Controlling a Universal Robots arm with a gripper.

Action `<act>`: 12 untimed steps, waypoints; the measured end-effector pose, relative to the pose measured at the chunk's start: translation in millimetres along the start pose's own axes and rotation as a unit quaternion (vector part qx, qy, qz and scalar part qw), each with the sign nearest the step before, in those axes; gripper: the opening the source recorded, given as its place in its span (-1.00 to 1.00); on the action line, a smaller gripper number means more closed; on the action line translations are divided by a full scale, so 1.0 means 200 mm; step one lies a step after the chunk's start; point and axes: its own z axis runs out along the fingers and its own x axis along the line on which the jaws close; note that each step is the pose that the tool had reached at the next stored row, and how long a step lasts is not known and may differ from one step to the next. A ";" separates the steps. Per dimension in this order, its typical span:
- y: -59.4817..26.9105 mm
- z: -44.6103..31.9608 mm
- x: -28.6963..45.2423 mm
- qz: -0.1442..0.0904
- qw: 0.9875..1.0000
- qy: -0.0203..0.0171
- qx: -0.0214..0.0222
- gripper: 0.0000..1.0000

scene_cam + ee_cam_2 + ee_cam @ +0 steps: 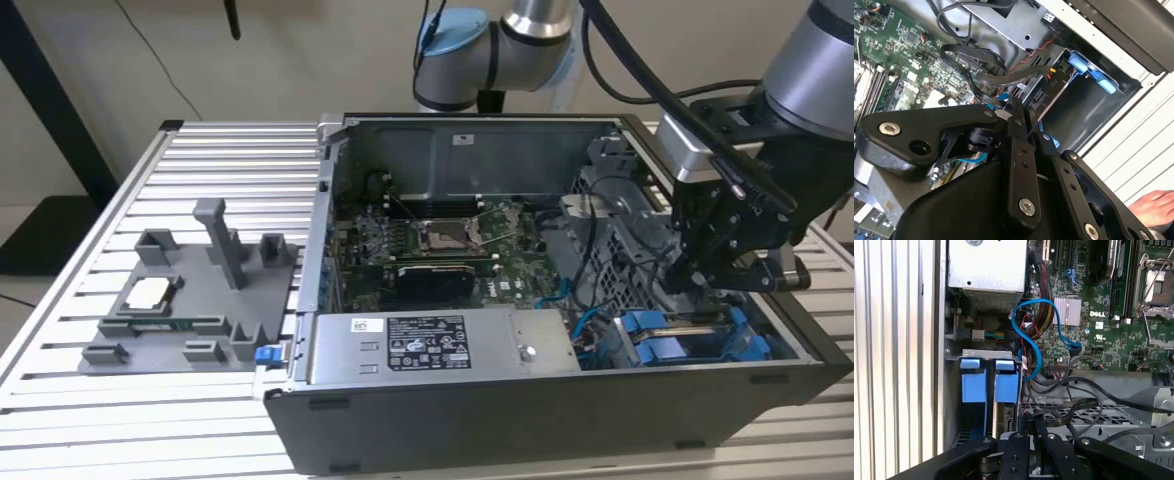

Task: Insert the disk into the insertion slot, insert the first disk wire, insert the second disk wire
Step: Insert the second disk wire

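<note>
The disk (1006,412) sits upright in the insertion slot (988,354) of the grey drive cage, its blue carrier tab (1007,382) next to a second blue tab (974,382). In the exterior view the blue carriers (663,335) stand at the case's front right corner. My gripper (714,285) reaches down into the case just behind them. In the second wrist view the gripper (1021,107) is shut on the plug of a black wire (1004,76), close to the disk's rear connector (1040,96). The gripper (1028,416) meets the disk's back edge in the first wrist view.
The open computer case (534,430) lies on a slatted aluminium table (214,150). A blue cable (1036,347) loops over the motherboard (1104,315) beside the power supply (427,345). A grey parts fixture (187,300) sits at the exterior view's left. A person's hand (1154,205) rests outside the case.
</note>
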 end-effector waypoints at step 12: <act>0.001 0.018 0.002 -0.001 1.000 0.000 0.007 -0.68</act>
